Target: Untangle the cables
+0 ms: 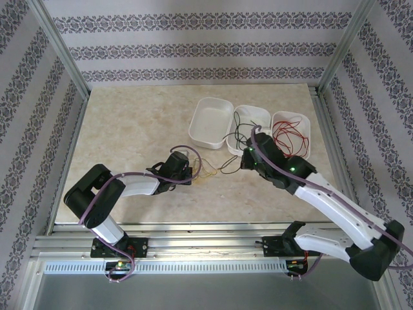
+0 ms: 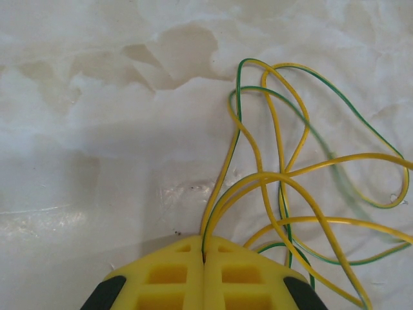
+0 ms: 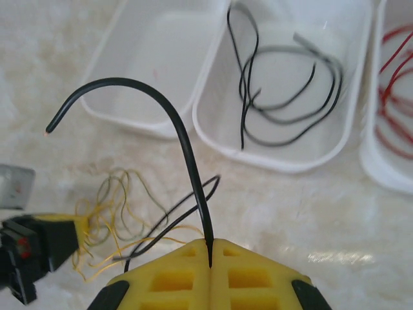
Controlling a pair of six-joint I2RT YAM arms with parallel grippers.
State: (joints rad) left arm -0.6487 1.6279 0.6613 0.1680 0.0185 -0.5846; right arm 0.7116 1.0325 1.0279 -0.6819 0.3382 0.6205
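Marble-look surface [image 1: 129,129] boxed in by patterned purple-and-white wallpaper, both arms reaching in from the near edge. Starting on the left: the left hand [image 2: 204,248] is low over the surface with its yellow fingers pressed together, pinching a strand of the yellow-and-green cable [image 2: 281,175] right at the seam. That cable is a loose heap of loops lying flat on the surface just to the right of the hand, roughly mid-surface, just in front of the left tray. Next over is the black cable [image 3: 184,139]. One end arcs up and curls over to the left with the bare tip hanging in the air, and a lower loop of it runs down-left along the surface to the edge of the yellow heap. Can't tell if the two are actually hooked together or just overlapping. The right hand [image 3: 211,248] has that black cable nipped between its closed fingers, just right of centre and near the trays. Behind that, three white plastic trays sit in a row toward the far right of the surface, touching side to side. The left tray [image 1: 210,123] has a bare floor, the middle tray [image 3: 284,161] holds a dark cable [image 3: 244,77] in a few slack curves, and the right tray [image 1: 308,135] holds the red cables [image 1: 290,135] piled up inside.
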